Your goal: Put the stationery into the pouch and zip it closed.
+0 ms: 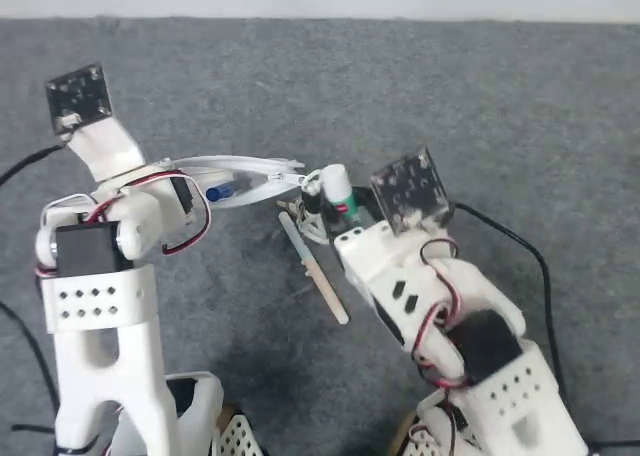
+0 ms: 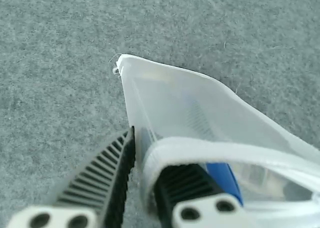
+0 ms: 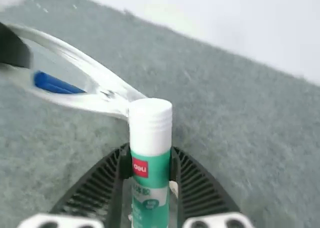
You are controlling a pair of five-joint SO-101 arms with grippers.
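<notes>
A translucent white pouch (image 1: pixel 245 179) hangs just above the grey mat with its mouth held open, and a blue pen (image 1: pixel 218 191) lies inside it. My left gripper (image 1: pixel 196 192) is shut on the pouch's rim; in the left wrist view its fingers (image 2: pixel 112 160) pinch the pouch (image 2: pixel 200 118) wall, with the blue pen (image 2: pixel 225 180) behind it. My right gripper (image 3: pixel 149 155) is shut on a green-and-white glue stick (image 3: pixel 150 138), held cap-first just at the pouch (image 3: pixel 90 83) mouth. From above, the glue stick (image 1: pixel 335 188) sits at the pouch's right tip.
A pale pencil-like stick (image 1: pixel 315 268) lies on the grey mat (image 1: pixel 500 106) just below the pouch mouth, beside the right arm. A small dark item (image 1: pixel 290 208) lies near its upper end. Open mat stretches behind and to the right.
</notes>
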